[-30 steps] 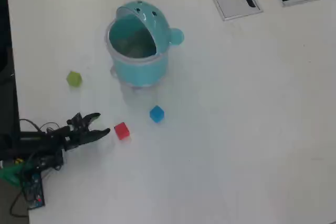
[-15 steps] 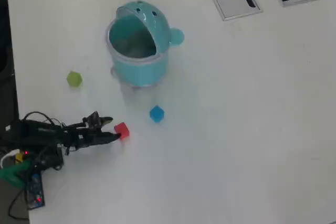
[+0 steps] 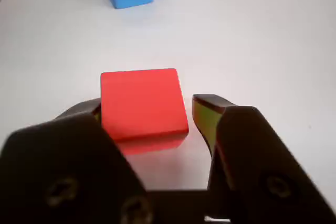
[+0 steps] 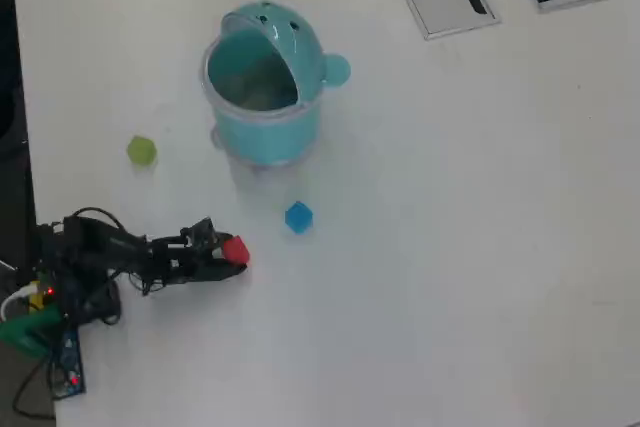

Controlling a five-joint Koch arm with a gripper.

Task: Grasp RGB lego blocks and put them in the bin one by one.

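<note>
Red block (image 3: 143, 103) sits between the tool's (image 3: 152, 116) jaws, on the desk (image 3: 262, 35), not lifted. Jaws are apart: left jaw looks against the block's side, right jaw shows a clear gap, so not clamped yet. Straddling it like this sets up a straight squeeze.

Left to right in the overhead view: arm reaches low and near-horizontal from the desk's left edge, tool (image 4: 232, 257) at the red block (image 4: 236, 249). Yellow-green block (image 4: 141, 151) lies well behind and off to the tool's side, blue block (image 4: 298, 217) just ahead. Bin (image 4: 262, 87) stands beyond the blue one, lid tipped back, mouth open, looks empty. My read: first pick.
</note>
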